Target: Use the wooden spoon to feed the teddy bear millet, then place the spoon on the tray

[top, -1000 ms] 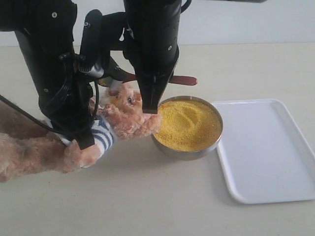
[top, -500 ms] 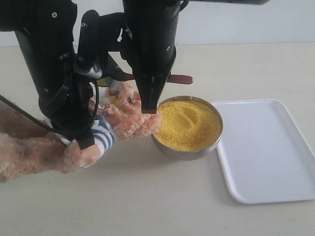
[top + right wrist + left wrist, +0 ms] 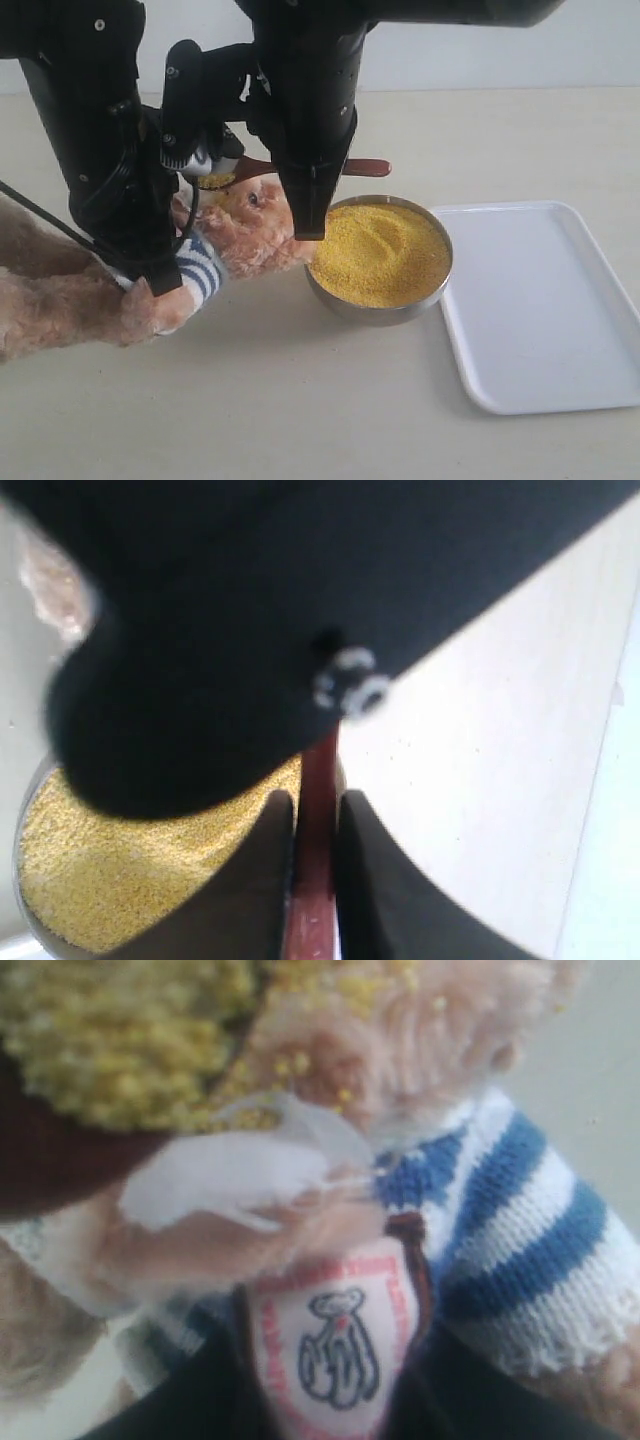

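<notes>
Millet (image 3: 120, 1050) mound on oval wooden spoon (image 3: 365, 168)

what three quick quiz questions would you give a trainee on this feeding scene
1. True or false: the wooden spoon lies on the tray.
2. What does the right gripper clamp? A) the tray's rim B) the spoon's handle C) nothing
3. Fill in: the left gripper grips the striped shirt of the ____.
Key: 1 false, it is held up in the air, loaded with millet; 2 B; 3 teddy bear.
</notes>
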Robot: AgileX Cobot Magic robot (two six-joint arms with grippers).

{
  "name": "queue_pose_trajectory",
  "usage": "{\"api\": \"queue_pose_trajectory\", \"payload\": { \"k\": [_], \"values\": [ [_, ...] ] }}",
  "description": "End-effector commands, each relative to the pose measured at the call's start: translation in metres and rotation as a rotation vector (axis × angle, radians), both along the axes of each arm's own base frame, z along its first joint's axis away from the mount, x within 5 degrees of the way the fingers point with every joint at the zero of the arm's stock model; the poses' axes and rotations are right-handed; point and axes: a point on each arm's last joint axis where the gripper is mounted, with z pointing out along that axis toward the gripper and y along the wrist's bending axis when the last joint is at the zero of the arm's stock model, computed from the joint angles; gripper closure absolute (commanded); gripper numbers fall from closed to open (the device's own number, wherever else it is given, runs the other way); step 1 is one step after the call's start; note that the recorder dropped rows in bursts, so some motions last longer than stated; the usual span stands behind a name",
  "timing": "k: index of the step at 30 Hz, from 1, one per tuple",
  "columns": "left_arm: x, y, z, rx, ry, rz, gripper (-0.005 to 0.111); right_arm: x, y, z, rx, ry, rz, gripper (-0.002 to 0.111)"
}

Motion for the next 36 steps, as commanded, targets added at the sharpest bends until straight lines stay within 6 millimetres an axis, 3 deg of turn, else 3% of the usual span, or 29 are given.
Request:
{"api": "queue_pose_trajectory", "payload": {
  "k": [1,36],
  "values": [
    [0.0010,0.0042,0.0040,-0.008,-0.007,-0.006,0.103,0.0004,-0.0004,0.0016,-0.004,-0.021,0.030,0.109],
    [0.0026,0.0102,0.0040,-0.002,0.019,-0.063,0.103,0.0016,0.0035,0.0028,-0.003,-0.046,0.114,0.109]
  ]
}}
